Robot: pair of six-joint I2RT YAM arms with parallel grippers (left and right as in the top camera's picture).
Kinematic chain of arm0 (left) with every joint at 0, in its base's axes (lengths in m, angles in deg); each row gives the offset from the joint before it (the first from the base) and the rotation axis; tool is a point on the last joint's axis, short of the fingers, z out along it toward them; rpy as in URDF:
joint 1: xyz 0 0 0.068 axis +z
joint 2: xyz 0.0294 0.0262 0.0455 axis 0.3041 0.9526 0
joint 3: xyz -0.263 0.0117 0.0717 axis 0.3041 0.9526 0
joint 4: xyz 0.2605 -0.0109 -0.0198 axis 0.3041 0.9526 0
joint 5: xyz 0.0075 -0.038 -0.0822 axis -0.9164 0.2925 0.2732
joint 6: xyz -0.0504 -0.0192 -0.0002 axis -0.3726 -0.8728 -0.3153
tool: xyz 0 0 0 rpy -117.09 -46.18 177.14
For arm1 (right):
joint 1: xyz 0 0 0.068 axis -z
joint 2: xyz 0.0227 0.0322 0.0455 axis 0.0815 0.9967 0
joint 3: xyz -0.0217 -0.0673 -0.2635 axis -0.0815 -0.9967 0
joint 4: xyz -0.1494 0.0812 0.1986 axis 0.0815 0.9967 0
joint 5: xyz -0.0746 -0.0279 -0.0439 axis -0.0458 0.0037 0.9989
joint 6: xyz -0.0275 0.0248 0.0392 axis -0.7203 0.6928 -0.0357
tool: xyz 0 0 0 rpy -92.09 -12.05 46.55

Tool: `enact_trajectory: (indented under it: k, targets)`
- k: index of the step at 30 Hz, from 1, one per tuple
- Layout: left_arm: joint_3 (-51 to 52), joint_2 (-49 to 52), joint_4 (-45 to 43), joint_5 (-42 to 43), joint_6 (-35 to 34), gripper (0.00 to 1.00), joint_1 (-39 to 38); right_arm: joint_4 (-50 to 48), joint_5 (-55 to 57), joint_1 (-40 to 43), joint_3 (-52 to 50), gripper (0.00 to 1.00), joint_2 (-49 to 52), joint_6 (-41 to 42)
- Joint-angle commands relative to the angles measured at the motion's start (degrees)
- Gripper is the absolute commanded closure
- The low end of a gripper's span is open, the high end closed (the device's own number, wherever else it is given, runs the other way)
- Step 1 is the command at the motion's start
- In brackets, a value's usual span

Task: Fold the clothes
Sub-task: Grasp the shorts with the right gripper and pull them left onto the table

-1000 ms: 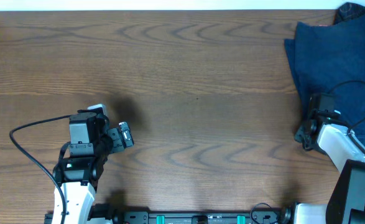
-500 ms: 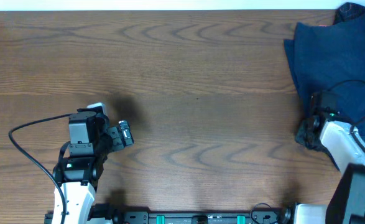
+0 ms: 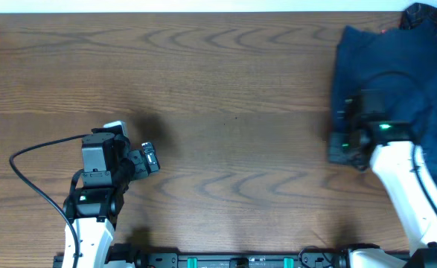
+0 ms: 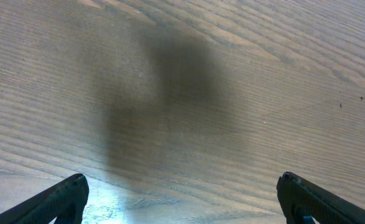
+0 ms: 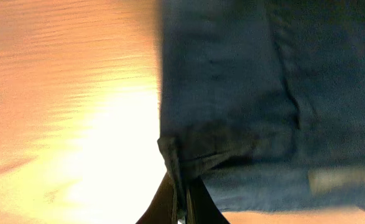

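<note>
The clothes [image 3: 393,67] are dark navy-blue garments heaped at the table's far right in the overhead view. My right gripper [image 3: 345,145] is at the heap's lower left corner, shut on the corner of the top garment. In the right wrist view the pinched hem [image 5: 181,158] rises from the closed fingers [image 5: 182,205] and the cloth [image 5: 263,93] spreads to the right. My left gripper [image 3: 150,160] is open and empty over bare wood at the lower left; its fingertips [image 4: 182,199] show wide apart in the left wrist view.
The wooden table [image 3: 225,97] stretches between the two arms. A black cable [image 3: 32,171] loops left of the left arm. The table's far edge [image 3: 203,11] runs along the top.
My right gripper has moved left and pulled the garment's corner with it; the cloth's left edge has shifted left. The left arm has not moved.
</note>
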Motion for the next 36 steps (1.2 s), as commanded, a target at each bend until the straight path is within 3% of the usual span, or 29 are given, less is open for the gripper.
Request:
enact_trajectory:
  k: [1, 7, 13, 15, 17, 19, 20, 26, 31, 36]
  targets:
    - [-1.31, -0.11, -0.02, 0.35, -0.59, 0.02, -0.02, -5.66, -11.34, -11.04, -0.37, 0.99, 0.04, -1.66]
    - [-1.31, -0.11, -0.02, 0.35, -0.59, 0.02, -0.02, -29.0, -10.19, -27.98, -0.37, 0.99, 3.72, -1.4]
    - [-1.31, -0.11, -0.11, 0.37, -0.59, 0.02, -0.02, -53.57, -10.21, -36.63, -0.35, 0.98, 14.4, 2.56]
    - [-1.31, -0.11, -0.33, 0.37, -0.59, 0.02, -0.02, -61.16, -9.92, -37.81, -0.35, 0.74, 17.2, 2.64]
    - [-1.31, -0.11, -0.94, 0.37, -0.59, 0.02, -0.02, -64.94, -9.22, -37.9, -0.35, 0.58, 18.16, 2.67]
    - [-1.31, -0.11, -1.77, 0.94, -0.61, 0.02, -0.02, -65.07, -7.3, -36.85, -0.35, 0.15, 17.75, 2.64]
    - [-1.31, -0.11, -2.23, 1.95, -0.61, 0.02, -0.02, -64.02, -6.29, -36.04, -0.35, 0.01, 17.25, 2.64]
    - [-1.31, 0.81, -9.25, 13.03, -3.15, 0.02, -0.02, -48.63, 0.63, -27.19, -0.35, 0.01, 10.05, 2.69]
    - [-1.31, 6.91, -12.24, 16.04, -9.31, 0.02, -1.6, -34.64, 2.05, -17.29, -0.35, 0.01, 2.27, 2.67]
    - [-1.31, 17.22, -17.97, 16.24, -15.34, 0.02, -7.8, -25.83, 2.05, -9.16, -0.35, 0.01, -3.65, 2.64]
